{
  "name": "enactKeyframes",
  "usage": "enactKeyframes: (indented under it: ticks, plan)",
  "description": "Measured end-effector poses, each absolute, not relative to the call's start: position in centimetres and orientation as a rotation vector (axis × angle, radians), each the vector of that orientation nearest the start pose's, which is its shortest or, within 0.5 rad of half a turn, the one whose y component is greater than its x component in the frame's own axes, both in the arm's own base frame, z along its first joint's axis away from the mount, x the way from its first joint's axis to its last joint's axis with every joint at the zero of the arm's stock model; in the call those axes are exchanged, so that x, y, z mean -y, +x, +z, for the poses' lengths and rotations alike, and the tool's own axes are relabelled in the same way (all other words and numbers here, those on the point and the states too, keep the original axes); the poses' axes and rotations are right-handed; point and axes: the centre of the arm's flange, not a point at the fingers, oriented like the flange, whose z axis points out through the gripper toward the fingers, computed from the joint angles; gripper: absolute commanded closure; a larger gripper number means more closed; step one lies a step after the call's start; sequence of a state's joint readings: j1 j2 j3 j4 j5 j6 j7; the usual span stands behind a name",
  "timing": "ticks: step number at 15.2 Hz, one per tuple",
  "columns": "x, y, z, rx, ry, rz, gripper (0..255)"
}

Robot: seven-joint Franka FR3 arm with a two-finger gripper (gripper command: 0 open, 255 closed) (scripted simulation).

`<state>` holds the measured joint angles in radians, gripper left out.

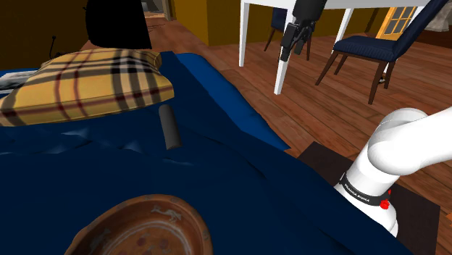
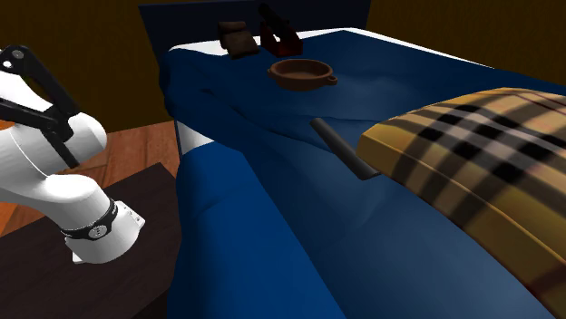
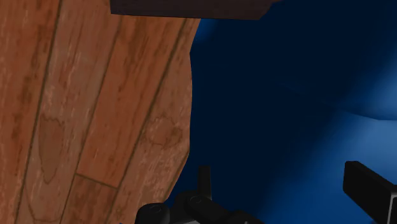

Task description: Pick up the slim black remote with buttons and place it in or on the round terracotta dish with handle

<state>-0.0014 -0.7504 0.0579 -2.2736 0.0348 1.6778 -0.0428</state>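
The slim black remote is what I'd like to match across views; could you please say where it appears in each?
Shoulder view: the remote lies on the blue cover, just right of the plaid pillow.
Second exterior view: centre, beside the pillow's left edge.
Wrist view: cover meets wood floor.
Shared landmark: the blue cover.

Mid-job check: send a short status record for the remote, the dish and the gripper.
remote: flat on the blue blanket, beside the plaid pillow, not held
dish: on the blanket, apart from the remote, nothing in it
gripper: open, holding nothing, raised over the blanket's edge and the wood floor
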Motion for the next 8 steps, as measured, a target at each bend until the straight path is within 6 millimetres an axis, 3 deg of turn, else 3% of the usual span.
enactKeyframes:
  ticks: [3,8]
  plan:
    - [-4.2,32.7,62.4,0.105,-3.133,-0.233,0]
    - [-10.5,33.1,61.3,-0.018,-3.124,-0.200,0]
